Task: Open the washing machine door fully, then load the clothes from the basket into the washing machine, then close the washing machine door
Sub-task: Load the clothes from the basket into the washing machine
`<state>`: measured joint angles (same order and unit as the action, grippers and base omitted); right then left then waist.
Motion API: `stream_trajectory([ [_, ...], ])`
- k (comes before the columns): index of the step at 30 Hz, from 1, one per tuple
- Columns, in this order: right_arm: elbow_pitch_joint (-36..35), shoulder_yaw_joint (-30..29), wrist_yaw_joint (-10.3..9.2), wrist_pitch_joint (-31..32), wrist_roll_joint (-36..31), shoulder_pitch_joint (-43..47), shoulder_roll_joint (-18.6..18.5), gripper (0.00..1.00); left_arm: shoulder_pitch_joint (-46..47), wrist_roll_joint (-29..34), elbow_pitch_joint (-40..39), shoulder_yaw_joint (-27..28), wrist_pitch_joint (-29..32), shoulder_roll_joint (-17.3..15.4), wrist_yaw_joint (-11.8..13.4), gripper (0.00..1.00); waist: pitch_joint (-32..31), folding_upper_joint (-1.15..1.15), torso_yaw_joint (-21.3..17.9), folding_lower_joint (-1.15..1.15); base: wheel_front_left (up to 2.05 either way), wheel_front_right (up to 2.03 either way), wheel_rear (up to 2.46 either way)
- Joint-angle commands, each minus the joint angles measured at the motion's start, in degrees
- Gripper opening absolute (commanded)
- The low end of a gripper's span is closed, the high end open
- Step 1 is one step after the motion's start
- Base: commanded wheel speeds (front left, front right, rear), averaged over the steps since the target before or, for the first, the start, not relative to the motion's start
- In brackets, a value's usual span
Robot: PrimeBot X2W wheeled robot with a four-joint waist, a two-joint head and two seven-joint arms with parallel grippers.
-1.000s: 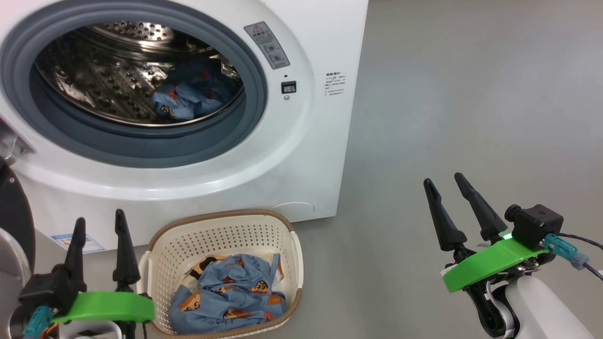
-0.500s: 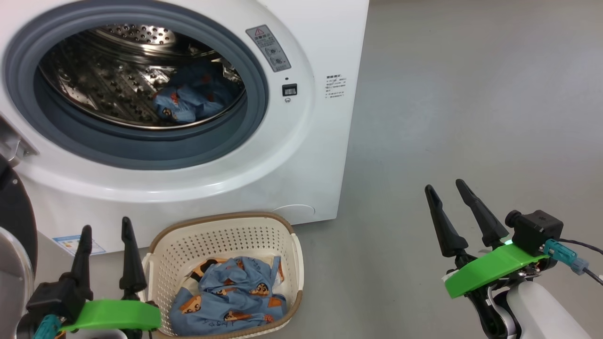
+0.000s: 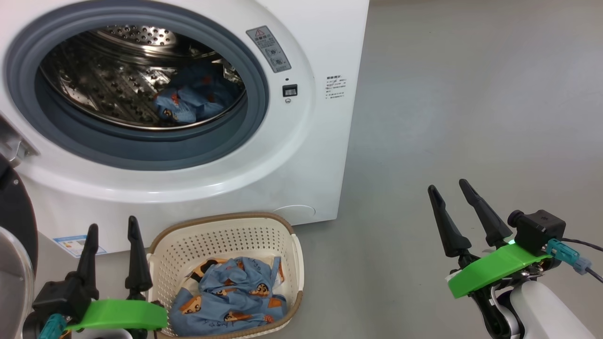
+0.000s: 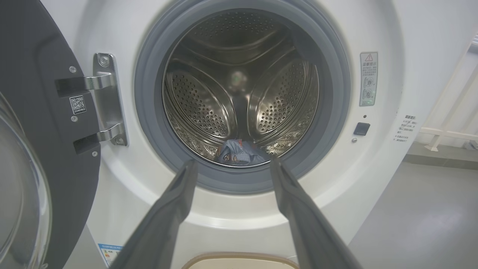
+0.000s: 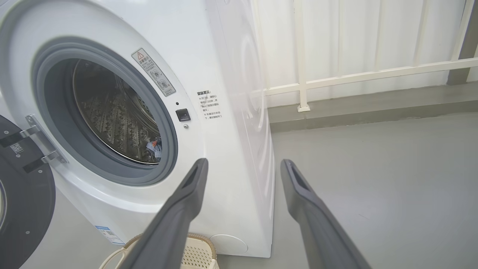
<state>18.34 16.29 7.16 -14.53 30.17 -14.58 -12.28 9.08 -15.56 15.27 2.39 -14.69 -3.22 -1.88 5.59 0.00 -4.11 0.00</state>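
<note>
Smooth grey floor [image 3: 471, 94] meets a white panelled wall [image 5: 354, 33] fronted by a cream railing [image 5: 373, 74].

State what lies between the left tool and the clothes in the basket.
The perforated left wall of the basket stands between the left tool and the clothes; the head view shows it.

Left hand [image 3: 112, 222]: two long black fingers [image 3: 137, 263], broad at the base and tapering to a blunt point. The inner faces are dark grey with a shallow recess. A flat bright-green left plate [image 3: 118, 314] spans the finger base, with a teal connector [image 3: 51, 326] beside it.

Right hand [image 3: 447, 185]: identical fingers and green right plate [image 3: 494, 272], with a green light [image 3: 508, 242] at its edge. A black boxy camera [image 3: 537, 230] has a short round lens. A teal plug [image 3: 559, 246] joins a grey coupling [image 3: 580, 265] and black cable [image 3: 594, 275]. The forearm [image 3: 546, 310] has a glossy white shell.
</note>
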Motion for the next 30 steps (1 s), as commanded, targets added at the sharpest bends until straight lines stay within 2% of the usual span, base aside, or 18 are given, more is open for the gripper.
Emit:
stream_trajectory([
  [1, -1.1, 0.8, 0.33, -0.5, -0.6, -0.1, -0.6, 1.00, -0.1, -0.5, -1.6, 1.5, -0.3, -0.8, 0.4, 1.00, 0.1, 0.00, 0.0, 0.00, 0.00, 0.00, 0.00],
  [14, -1.0, 0.8, 0.33, -0.5, -1.1, -0.8, -0.6, 1.00, 0.2, -0.9, -0.5, 1.0, 0.5, -0.9, 0.7, 1.00, 1.3, 0.00, -0.8, 0.00, 0.00, 0.00, 0.00],
  [22, -1.2, 0.6, 0.33, -0.5, -1.8, -1.9, -0.6, 1.00, 2.3, -1.2, 3.9, 0.1, 2.3, -1.3, 0.8, 1.00, 4.3, 0.00, -1.7, 0.00, 0.00, 0.00, 0.00],
  [30, -2.2, 0.0, 0.33, -0.5, -2.3, -3.0, -0.1, 1.00, 6.7, -1.6, 11.2, -0.7, 4.2, -2.8, -0.4, 1.00, 9.0, 0.00, -2.7, 0.00, 0.00, 0.00, 0.00],
])
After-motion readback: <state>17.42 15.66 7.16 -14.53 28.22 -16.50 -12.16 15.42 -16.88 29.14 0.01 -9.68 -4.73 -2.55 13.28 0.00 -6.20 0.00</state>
